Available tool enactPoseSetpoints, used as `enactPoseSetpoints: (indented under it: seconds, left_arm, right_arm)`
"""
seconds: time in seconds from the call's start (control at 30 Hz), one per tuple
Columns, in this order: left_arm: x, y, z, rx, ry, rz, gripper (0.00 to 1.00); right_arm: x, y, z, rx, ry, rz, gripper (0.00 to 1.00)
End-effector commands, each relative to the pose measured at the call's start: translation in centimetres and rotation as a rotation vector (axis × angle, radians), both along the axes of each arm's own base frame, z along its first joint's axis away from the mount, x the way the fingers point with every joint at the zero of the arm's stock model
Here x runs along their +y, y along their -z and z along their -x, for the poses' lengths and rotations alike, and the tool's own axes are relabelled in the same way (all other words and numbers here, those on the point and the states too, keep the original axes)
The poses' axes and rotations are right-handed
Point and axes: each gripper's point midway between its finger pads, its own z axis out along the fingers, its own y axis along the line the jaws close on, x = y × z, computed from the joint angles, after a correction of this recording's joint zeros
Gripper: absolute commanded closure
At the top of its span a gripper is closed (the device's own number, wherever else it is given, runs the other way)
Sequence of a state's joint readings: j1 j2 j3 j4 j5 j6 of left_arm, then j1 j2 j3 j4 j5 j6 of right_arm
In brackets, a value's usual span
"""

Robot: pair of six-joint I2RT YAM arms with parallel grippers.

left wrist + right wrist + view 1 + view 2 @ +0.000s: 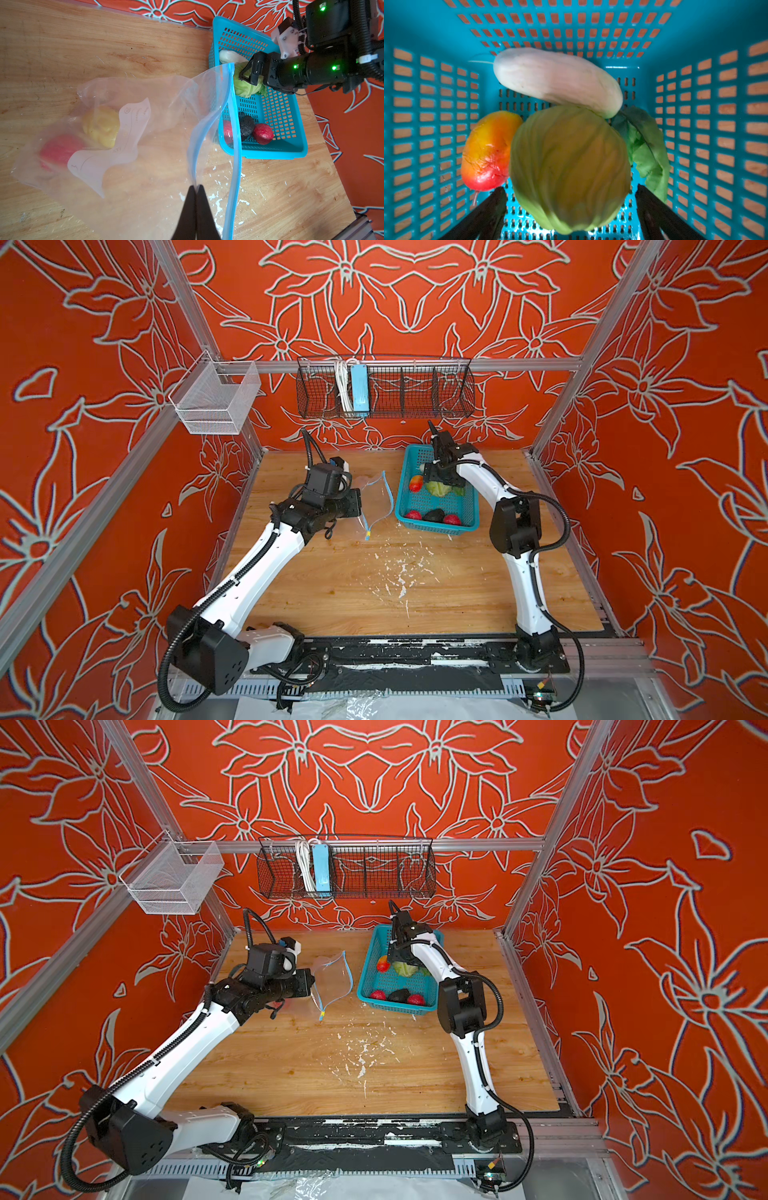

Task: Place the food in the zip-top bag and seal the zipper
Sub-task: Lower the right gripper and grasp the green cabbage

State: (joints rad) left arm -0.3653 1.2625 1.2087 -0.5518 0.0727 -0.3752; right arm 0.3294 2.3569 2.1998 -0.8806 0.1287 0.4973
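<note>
- We open on the basket (438, 526) at the back right of the table (332, 605), where most of the food waits; it looks light, so we want a straight lift out and no dragging on its walls
- The bag (155, 99) lies just beside the basket on its left with its mouth gaping towards it, and a yellow piece (101, 124) and a red piece (58, 149) are already inside
- The left gripper (196, 188) is pinched tight on the bag's near lip and lifts it; we hold steady there so the mouth gapes wide
- The right gripper (570, 190) hangs in the basket, jaws spread wide, one finger on each side of the cabbage (569, 166), gripping nothing
- That cabbage is our pick, we reckon: it is round and slick, so we sink lower and close across its widest part
- The radish (556, 81) leans on it and the mango (488, 151) touches its side, so either may roll
- The zipper (234, 124) is unsealed
</note>
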Motion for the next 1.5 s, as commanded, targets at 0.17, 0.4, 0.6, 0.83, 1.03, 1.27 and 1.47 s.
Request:
enactPoseSetpoints:
  seconds: [0.17,0.4,0.6,0.83,1.03,1.27,1.47]
  left_arm:
    - [0.3,0.2,0.1,0.001,-0.007,-0.002,1.0]
    - [0.4,0.1,0.1,-0.003,-0.009,0.0,1.0]
    - [0.4,0.1,0.1,-0.003,-0.009,0.0,1.0]
    - [0.4,0.0,0.1,-0.003,-0.006,0.001,1.0]
    - [0.4,-0.1,0.2,-0.006,-0.005,0.003,1.0]
    - [0.4,-0.2,0.2,-0.008,-0.008,0.004,1.0]
    - [0.4,-0.1,0.2,-0.008,-0.008,0.004,1.0]
  right_arm:
    - [-0.6,1.7,-0.7,0.02,0.028,0.01,0.06]
    - [-0.4,1.7,-0.8,0.014,0.03,-0.01,0.12]
    - [0.0,0.5,-0.8,-0.021,0.026,-0.045,0.17]
    - [0.2,-2.4,-0.3,-0.069,0.028,-0.089,0.2]
    - [0.3,-4.6,0.5,-0.116,0.031,-0.131,0.21]
    - [0.3,-5.9,1.6,-0.133,0.031,-0.159,0.22]
    - [0.0,-6.2,2.8,-0.132,0.044,-0.175,0.24]
